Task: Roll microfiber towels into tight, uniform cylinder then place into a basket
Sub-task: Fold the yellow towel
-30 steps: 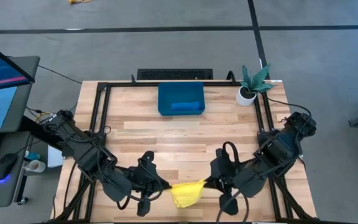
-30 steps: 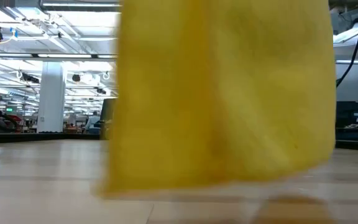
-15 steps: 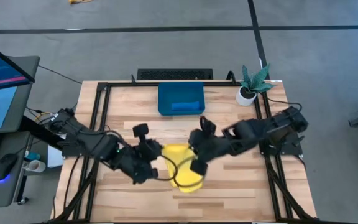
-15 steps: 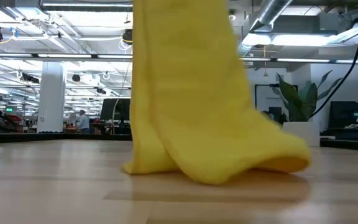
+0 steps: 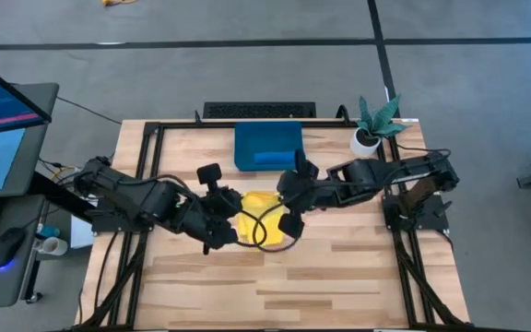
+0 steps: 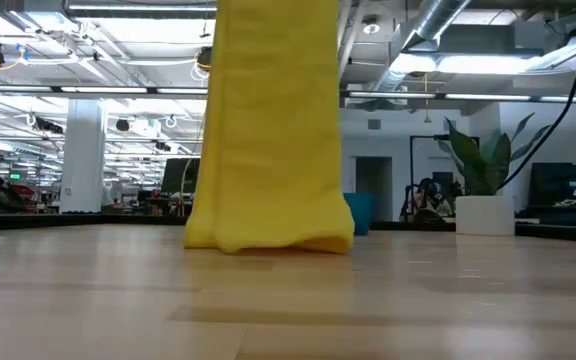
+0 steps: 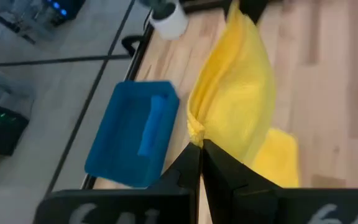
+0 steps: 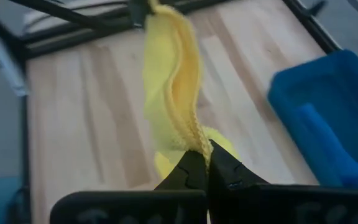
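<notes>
The yellow microfiber towel (image 5: 264, 221) hangs between my two grippers above the middle of the table, and its lower end (image 6: 268, 238) touches the wood. My left gripper (image 5: 236, 221) is shut on one upper corner and my right gripper (image 5: 282, 215) on the other. The dark-blue basket (image 5: 268, 138) stands at the far edge, just behind them. A rolled blue towel (image 5: 276, 159) lies inside it along its near wall. The basket (image 7: 118, 144) and the roll (image 7: 152, 124) also show in the left wrist view. My left gripper pinches an upper corner of the yellow towel (image 7: 196, 132) between its two fingers, slanting down from the table's left. The cloth is bunched there. The towel hangs below the hold, its upper edge running across to the other gripper. My right gripper pinches the opposite upper corner of the yellow towel (image 8: 194, 142) between its two fingers, slanting down from the table's right. The hemmed edge is gathered at the fingers. The towel hangs in a narrow fold, its lower end on the table.
A small white pot with a green plant (image 5: 369, 136) stands at the far right corner. A black frame (image 5: 146, 166) runs along the table's sides. Bare wood (image 5: 275, 286) lies between the towel and the near edge.
Both grippers have gone from the near edge toward the far edge and closer together, carrying the yellow towel. The towel, which half a second ago lay spread and folded on the wood at its lower end, now hangs narrower, with only its lower end on the table.
</notes>
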Controlling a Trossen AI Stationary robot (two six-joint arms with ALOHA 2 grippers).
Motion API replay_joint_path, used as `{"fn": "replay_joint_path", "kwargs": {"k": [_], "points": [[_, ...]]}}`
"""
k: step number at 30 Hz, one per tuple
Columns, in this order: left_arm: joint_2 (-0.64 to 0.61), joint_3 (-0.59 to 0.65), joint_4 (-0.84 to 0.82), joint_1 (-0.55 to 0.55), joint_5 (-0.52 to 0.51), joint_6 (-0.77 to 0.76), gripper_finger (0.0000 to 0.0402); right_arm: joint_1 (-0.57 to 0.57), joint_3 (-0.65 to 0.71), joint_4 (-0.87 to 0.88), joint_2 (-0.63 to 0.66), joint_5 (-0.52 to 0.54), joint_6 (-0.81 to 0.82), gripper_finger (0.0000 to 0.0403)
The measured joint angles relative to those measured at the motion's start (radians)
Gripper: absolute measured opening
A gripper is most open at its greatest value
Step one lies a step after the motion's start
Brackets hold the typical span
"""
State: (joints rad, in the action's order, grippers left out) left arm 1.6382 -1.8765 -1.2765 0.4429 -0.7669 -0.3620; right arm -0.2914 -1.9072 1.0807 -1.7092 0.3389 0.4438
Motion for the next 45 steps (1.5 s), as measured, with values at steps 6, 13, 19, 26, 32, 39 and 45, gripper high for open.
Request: {"fn": "replay_joint_path", "kwargs": {"k": [6,13,19,26,32,39,45], "points": [[-0.001,-0.083,0.002,0.060,0.021,-0.056,0.0000,-0.090,-0.001,-0.053,0.035,-0.002,0.000,0.0007],[-0.001,-0.131,0.021,0.114,0.097,-0.159,0.0000,-0.175,-0.001,-0.113,0.043,-0.001,0.019,0.0007],[-0.001,-0.132,0.062,0.142,0.227,-0.286,0.0000,-0.232,-0.001,-0.162,0.044,-0.027,0.050,0.0008],[-0.001,-0.132,0.227,0.181,0.405,-0.363,0.0000,-0.308,-0.001,-0.260,0.044,-0.101,0.083,0.0008],[-0.001,-0.132,0.316,0.201,0.415,-0.378,0.0000,-0.373,-0.001,-0.309,0.044,-0.107,0.106,0.0008],[0.005,-0.131,0.332,0.235,0.371,-0.407,0.0000,-0.413,-0.001,-0.310,0.037,-0.090,0.143,0.0008],[0.070,-0.132,0.146,0.235,0.206,-0.377,0.0000,-0.365,-0.001,-0.147,-0.002,0.006,0.140,0.0008]]}}
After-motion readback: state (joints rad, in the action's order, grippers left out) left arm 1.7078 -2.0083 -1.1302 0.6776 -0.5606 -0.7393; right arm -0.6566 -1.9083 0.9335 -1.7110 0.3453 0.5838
